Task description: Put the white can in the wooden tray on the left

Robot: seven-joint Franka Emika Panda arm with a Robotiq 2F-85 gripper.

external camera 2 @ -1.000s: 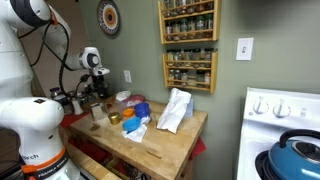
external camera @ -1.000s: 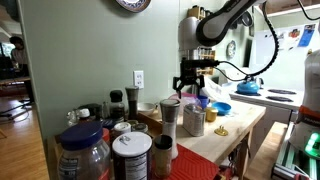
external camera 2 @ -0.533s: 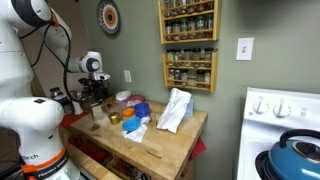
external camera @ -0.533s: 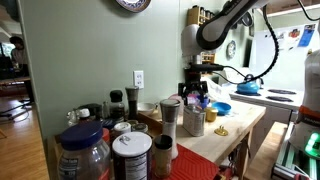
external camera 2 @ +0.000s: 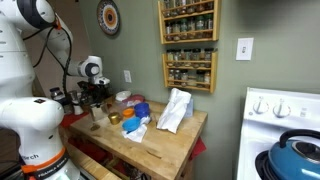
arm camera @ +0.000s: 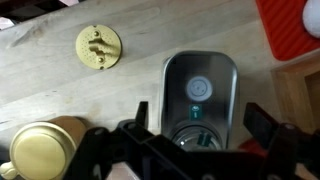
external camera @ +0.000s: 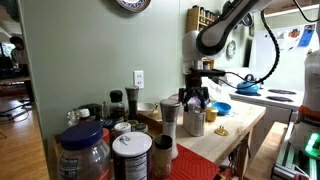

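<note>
Cream-tinted and small, the white can (external camera: 194, 122) stands upright just beside the steel-topped salt grinder (external camera: 170, 118). My gripper (external camera: 195, 98) hangs above it, jaws spread wide and gripping nothing. I judge the can light, rigid and rather slick, so I'd clamp its mid-wall. A pale wooden tabletop (arm camera: 40, 80) carries the can, with jars (external camera: 83, 150) crowded near it and a green kitchen wall (external camera: 80, 50) behind.

We see the white can (external camera: 194, 122) as off-white with a cream tint. Just beside the can, the salt grinder's top (external camera: 169, 118) is shiny steel grey. Above the can, the gripper (external camera: 194, 99) is black. Beyond the can, a bowl (external camera: 221, 107) is bright blue. The tabletop (arm camera: 60, 90) under the can is pale wood with faint grain, and a disc (arm camera: 98, 46) near the can is brass yellow. Behind the can, the wall (external camera: 90, 50) is sage green.
</note>
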